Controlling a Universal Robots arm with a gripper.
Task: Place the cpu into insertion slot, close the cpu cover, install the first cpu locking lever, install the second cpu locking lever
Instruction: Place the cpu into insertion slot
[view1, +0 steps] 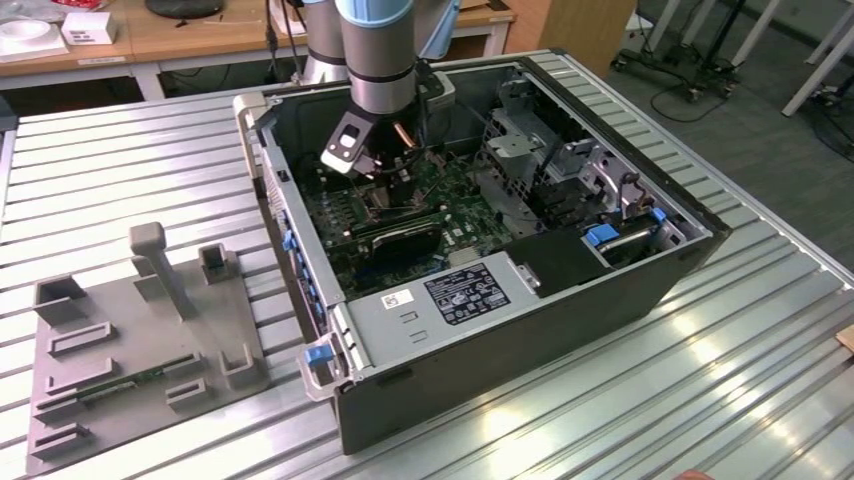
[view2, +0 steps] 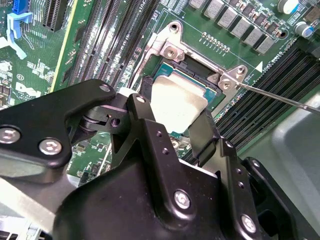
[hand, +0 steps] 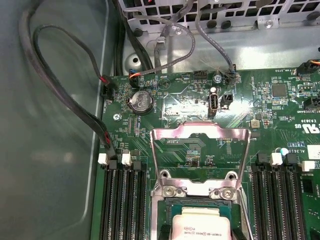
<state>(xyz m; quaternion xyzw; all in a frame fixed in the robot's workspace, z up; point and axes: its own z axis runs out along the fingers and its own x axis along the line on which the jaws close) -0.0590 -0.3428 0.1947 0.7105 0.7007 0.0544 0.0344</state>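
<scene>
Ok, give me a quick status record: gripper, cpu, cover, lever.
cpu: flat, in the insertion slot; full seating unclear
gripper: closed on two opposite sides of the cpu
cpu cover: swung open, lying back on the board
locking lever: thin rod angled away from the slot, unlatched

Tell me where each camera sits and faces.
Exterior view: off the arm, looking down into the open black computer case; the grey-blue arm shows.
Second wrist view: on the arm, facing the pale grey square cpu; the black gripper clasps it.
First wrist view: on the arm, facing the green circuit board.
Both wrist views share the cpu.
</scene>
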